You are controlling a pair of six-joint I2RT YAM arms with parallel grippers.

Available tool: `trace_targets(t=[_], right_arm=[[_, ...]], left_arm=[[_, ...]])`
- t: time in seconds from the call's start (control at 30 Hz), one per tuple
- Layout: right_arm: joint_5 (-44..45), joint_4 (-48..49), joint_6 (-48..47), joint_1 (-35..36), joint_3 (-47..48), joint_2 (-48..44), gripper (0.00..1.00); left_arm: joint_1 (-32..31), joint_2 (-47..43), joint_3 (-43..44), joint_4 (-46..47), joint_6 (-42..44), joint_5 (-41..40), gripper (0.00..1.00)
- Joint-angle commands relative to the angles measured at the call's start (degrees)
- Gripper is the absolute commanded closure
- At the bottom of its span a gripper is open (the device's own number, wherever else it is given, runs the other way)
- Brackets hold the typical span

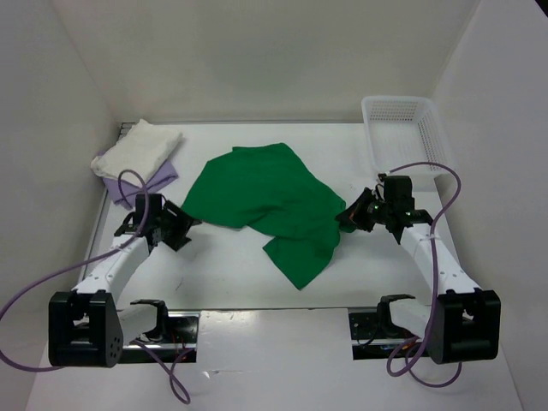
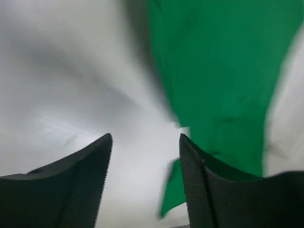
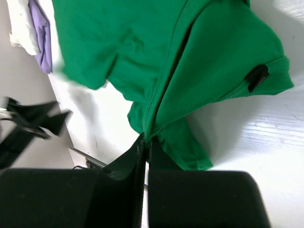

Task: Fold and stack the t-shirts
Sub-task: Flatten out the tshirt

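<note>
green shirt (image 1: 274,205): crumpled across the middle of the bench (image 1: 223,270), one flap trailing toward the near edge.
right claw (image 3: 144,142): fingers pressed together, pinching the green shirt's right edge right at a ribbed seam.
left claw (image 2: 145,142): fingers spread, nothing between them, hovering just off the shirt's left edge over bare bench.
cream shirt (image 1: 141,145): folded in the far-left corner, lying on the lavender shirt (image 1: 164,178), whose edge peeks out on the near side.
basket (image 1: 377,141): far-right corner, apart from the green shirt.
open room: bare bench along the near edge, plus a gap between the corner stack and the green shirt.
</note>
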Motion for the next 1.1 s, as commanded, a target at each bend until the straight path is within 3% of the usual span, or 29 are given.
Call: trace_targets(t=[0.0, 0.2, 0.3, 0.4, 0.43, 0.5, 0.6, 0.77, 0.9, 1.07], right_arm=[[1.2, 0.0, -1.1, -0.5, 1.6, 0.5, 1.0], [2.5, 1.9, -1.6, -0.5, 5.8, 5.7, 1.0], [1.3, 3.4, -1.0, -0.5, 5.9, 6.7, 1.0], [0.7, 3.9, -1.0, -0.5, 5.9, 7.3, 1.0], [0.7, 3.9, -1.0, -0.5, 5.9, 7.3, 1.0], [0.7, 3.9, -1.0, -0.5, 5.9, 6.7, 1.0], [0.7, 3.9, -0.5, -0.5, 5.3, 6.0, 1.0], [0.7, 3.9, 0.5, -0.5, 4.1, 4.9, 1.0], [0.7, 4.4, 1.2, -0.5, 3.5, 4.3, 1.0], [1.9, 5.1, 2.4, -0.5, 2.4, 3.8, 1.0]], left_arm=[[0.5, -2.0, -1.7, -2.3, -2.3, 1.2, 0.29], [2.3, -2.6, -0.5, -4.9, -2.3, -1.7, 0.26], [4.4, -0.2, -0.5, -2.7, -2.8, -3.6, 0.3], [10.3, 4.7, -1.1, 4.4, -4.0, -1.6, 0.48], [11.6, 8.1, -1.1, 8.1, -4.6, -1.0, 0.59], [13.1, 14.5, 0.8, 10.1, -4.6, -1.0, 0.67], [13.1, 22.3, 7.5, 10.1, -2.5, -1.6, 0.67], [13.1, 26.7, 9.0, 13.4, -2.5, -1.0, 0.49], [13.1, 31.4, 9.5, 15.2, -2.5, -1.0, 0.49], [13.1, 34.1, 10.2, 16.5, -2.5, 0.7, 0.63]])
